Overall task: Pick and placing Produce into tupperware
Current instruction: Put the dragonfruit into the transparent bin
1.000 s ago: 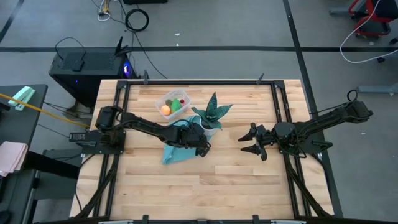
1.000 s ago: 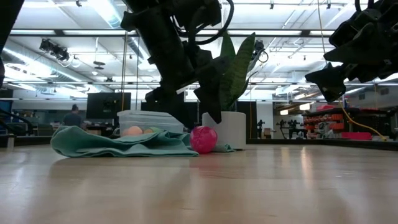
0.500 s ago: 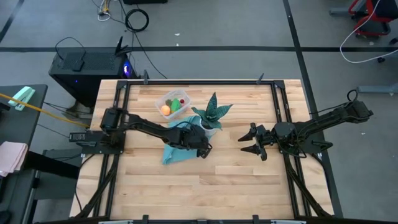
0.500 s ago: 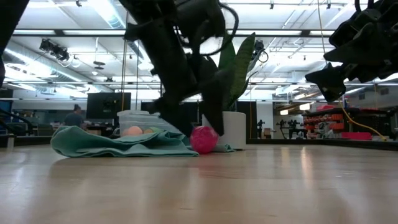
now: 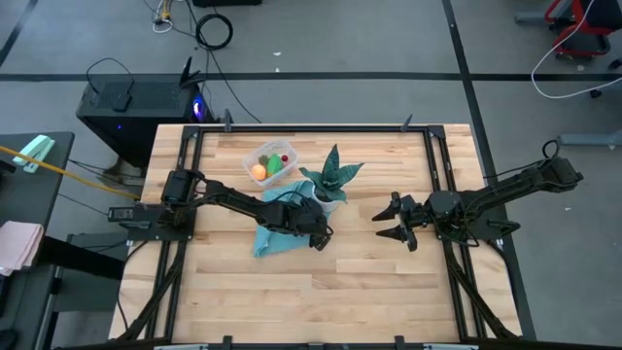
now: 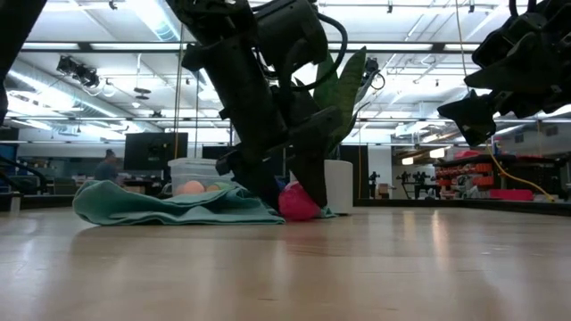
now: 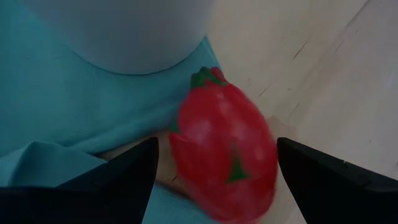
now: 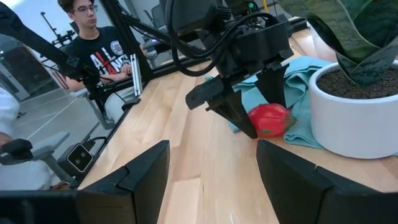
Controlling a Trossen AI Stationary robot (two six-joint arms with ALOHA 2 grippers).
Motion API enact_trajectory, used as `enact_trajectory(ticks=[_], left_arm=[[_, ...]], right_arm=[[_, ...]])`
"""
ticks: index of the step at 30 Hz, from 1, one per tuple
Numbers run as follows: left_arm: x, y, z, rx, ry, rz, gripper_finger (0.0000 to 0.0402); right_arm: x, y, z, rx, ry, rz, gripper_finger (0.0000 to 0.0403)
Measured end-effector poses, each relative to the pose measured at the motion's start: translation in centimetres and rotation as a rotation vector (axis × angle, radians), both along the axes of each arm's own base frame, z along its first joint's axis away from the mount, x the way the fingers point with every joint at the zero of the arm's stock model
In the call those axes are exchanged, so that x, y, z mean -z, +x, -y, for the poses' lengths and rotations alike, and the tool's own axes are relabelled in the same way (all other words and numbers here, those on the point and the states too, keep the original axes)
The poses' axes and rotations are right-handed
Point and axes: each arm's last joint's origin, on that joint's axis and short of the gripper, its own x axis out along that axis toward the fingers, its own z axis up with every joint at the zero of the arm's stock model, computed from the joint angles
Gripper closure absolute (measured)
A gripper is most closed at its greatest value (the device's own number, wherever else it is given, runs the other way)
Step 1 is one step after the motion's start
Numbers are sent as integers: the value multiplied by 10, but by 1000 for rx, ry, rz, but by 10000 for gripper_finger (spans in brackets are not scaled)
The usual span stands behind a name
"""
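The red toy fruit (image 7: 224, 155) lies on the wood at the edge of the teal cloth (image 5: 275, 233), close to the white plant pot (image 5: 328, 201). My left gripper (image 7: 217, 177) is open and low over the fruit, one finger on each side of it; no touch shows. The low view (image 6: 299, 201) and the right wrist view (image 8: 268, 119) also show the fruit between those fingers. The clear tupperware (image 5: 269, 160) stands near the far edge and holds the orange, green and tiny red pieces. My right gripper (image 5: 397, 221) is open and waits above the table's right half.
The spiky plant in its white pot (image 8: 360, 118) stands right beside the fruit, on its far side. The teal cloth (image 6: 169, 203) is rumpled between the pot and the tupperware (image 6: 210, 171). A person (image 8: 93, 43) sits beyond the table. Bare wood (image 5: 330, 292) lies toward the near edge.
My left gripper has come down over the red fruit, with its open fingers sinking from above it to either side of it, close to the table. The right arm has kept still.
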Motion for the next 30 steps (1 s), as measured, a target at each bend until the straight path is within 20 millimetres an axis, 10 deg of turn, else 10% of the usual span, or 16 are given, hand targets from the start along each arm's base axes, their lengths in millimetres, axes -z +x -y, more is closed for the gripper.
enact_trajectory(ticks=[30], left_arm=[[-1,0,0,0,-1,5,159]], right_arm=[[0,0,0,0,0,0,157]])
